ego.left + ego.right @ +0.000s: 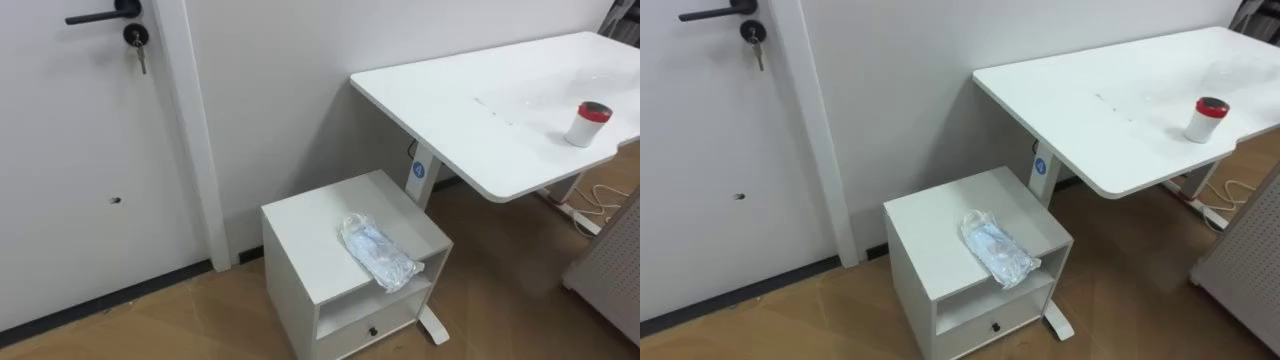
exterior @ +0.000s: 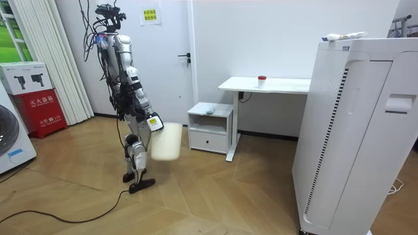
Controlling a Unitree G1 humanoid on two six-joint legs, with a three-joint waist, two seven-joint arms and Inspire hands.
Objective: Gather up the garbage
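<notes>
A crumpled plastic bag (image 1: pixel 380 252) lies atop the low cabinet (image 1: pixel 300 235) beside the desk (image 1: pixel 470 100) bearing a red-lidded cup (image 1: pixel 588 124). Well apart, one robot hand (image 2: pixel 154 123) meets a pale bin (image 2: pixel 166 142); its grip cannot be told.

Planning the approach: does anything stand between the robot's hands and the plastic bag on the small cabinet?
Only the pale bin at one hand does. The plastic bag lies uncovered on the cabinet top; only bare floor and the pale bin lie between robot and cabinet. The desk stands beside it, not over the bag.
</notes>
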